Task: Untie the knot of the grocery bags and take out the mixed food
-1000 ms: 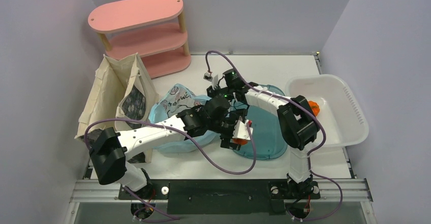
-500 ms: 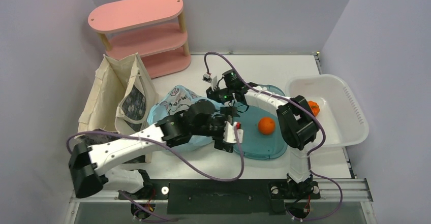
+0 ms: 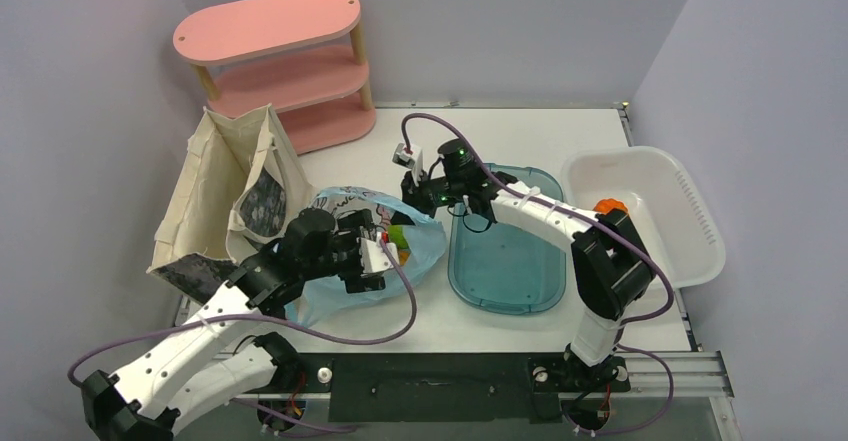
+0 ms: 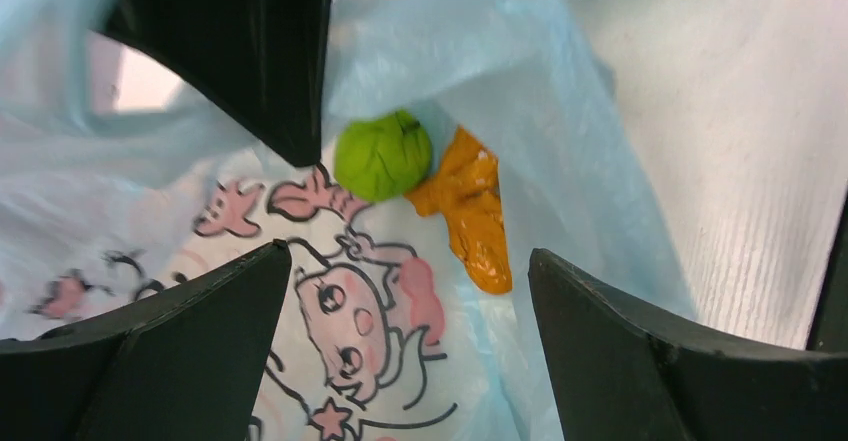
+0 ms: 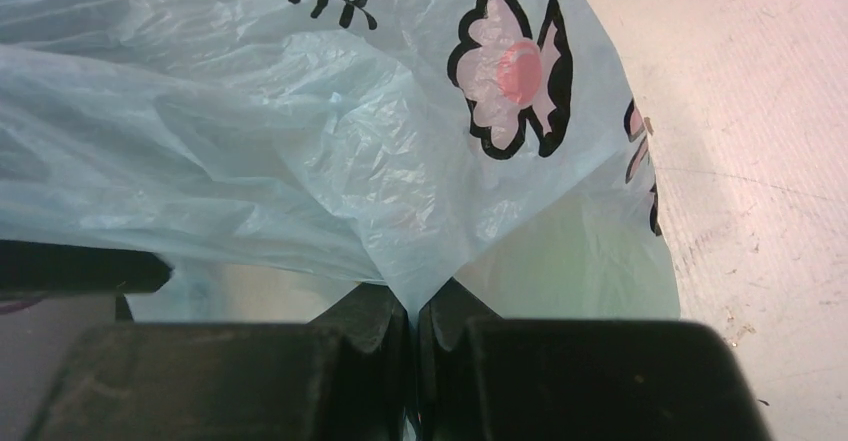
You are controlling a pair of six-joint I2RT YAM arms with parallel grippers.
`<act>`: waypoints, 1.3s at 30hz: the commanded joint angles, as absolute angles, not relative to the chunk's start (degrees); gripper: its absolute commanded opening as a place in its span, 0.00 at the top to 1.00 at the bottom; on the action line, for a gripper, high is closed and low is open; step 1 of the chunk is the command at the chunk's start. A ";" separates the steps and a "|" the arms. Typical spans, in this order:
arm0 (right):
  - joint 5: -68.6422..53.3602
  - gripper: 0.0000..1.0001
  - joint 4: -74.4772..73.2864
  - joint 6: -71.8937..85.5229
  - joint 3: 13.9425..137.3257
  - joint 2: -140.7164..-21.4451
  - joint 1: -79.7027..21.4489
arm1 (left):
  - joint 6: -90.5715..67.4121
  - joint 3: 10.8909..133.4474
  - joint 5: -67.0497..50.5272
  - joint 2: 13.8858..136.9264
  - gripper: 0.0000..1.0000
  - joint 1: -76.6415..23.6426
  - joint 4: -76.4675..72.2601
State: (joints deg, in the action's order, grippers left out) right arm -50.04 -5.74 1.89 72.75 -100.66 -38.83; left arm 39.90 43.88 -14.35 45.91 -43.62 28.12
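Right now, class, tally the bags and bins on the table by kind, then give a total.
light blue plastic bag: 1
beige canvas tote: 1
teal tub: 1
white basket: 1
Total: 4

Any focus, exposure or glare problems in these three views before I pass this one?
Top external: evenly lit, sharp, only soft shadows. Left wrist: left fingers dark and soft-edged, table nearly washed out, green fruit slightly soft. Right wrist: grocery bag creases crisp, right fingers dark and blurred.
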 commanded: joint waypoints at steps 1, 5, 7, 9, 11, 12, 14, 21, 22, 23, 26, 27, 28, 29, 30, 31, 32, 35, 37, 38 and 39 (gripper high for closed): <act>-50.95 1.00 -5.48 -2.88 72.29 -99.29 -38.48 | 42.49 41.32 -17.91 49.50 0.12 -38.36 25.59; -50.86 1.00 -8.13 -5.40 73.25 -101.03 -37.90 | 44.71 36.81 -18.91 53.28 0.12 -36.78 17.55; -50.77 1.00 -8.65 -6.34 73.79 -102.03 -37.70 | 45.07 35.70 -18.88 55.94 0.12 -36.74 13.38; -50.35 1.00 -9.15 -7.13 74.36 -102.97 -37.39 | 44.76 35.35 -18.65 59.05 0.12 -36.74 9.10; -50.28 1.00 -9.69 -7.49 75.02 -104.06 -36.62 | 44.86 35.44 -18.81 62.31 0.12 -36.67 5.76; -50.56 1.00 -9.81 -7.57 75.40 -104.74 -36.37 | 44.93 35.48 -18.99 64.38 0.11 -36.66 3.66; -50.86 1.00 -10.35 -7.80 75.93 -105.41 -35.78 | 45.65 35.55 -19.53 67.22 0.11 -36.53 1.30; -50.45 1.00 -12.26 -7.44 78.03 -107.89 -34.04 | 49.14 38.35 -21.93 75.50 0.10 -36.20 -5.19; -50.27 1.00 -12.73 -6.78 78.30 -108.69 -33.94 | 49.55 39.49 -22.34 76.97 0.11 -36.16 -5.36; -48.93 1.00 -13.00 -6.56 78.84 -109.06 -33.80 | 49.78 40.09 -22.55 77.68 0.11 -36.07 -5.23; -44.99 1.00 -14.91 -5.68 79.86 -110.41 -33.87 | 50.79 42.44 -23.23 80.63 0.12 -35.84 -4.59; -42.65 1.00 -15.23 -5.39 80.35 -110.64 -33.90 | 50.93 42.80 -23.44 81.26 0.12 -35.68 -4.27; -41.45 1.00 -15.76 -4.86 80.56 -110.73 -33.87 | 51.14 43.35 -23.86 81.41 0.12 -35.59 -3.24; -39.21 1.00 -15.92 -4.63 80.81 -110.72 -33.86 | 51.23 43.52 -24.10 81.24 0.13 -35.44 -2.81; -36.65 1.00 -16.04 -4.23 80.74 -110.55 -33.95 | 51.66 43.38 -24.39 81.01 0.13 -35.36 -1.84; -35.33 1.00 -16.02 -4.09 80.61 -110.26 -34.03 | 51.89 43.13 -24.50 80.13 0.13 -35.30 -1.32; -32.70 1.00 -15.91 -3.84 80.47 -110.10 -34.24 | 52.28 42.40 -24.74 79.57 0.13 -35.15 -0.59; -27.85 1.00 -15.95 -3.19 80.21 -109.75 -34.87 | 52.60 40.58 -25.04 76.25 0.13 -34.64 2.87; -25.64 1.00 -17.11 -3.29 80.91 -110.38 -35.77 | 52.97 39.41 -25.07 74.65 0.13 -34.14 4.53; -24.80 1.00 -18.41 -3.63 81.79 -110.74 -36.54 | 53.14 38.99 -24.92 74.19 0.13 -33.78 4.77; -24.44 1.00 -19.94 -4.27 82.29 -111.60 -37.50 | 53.45 38.29 -24.75 73.41 0.13 -33.63 5.06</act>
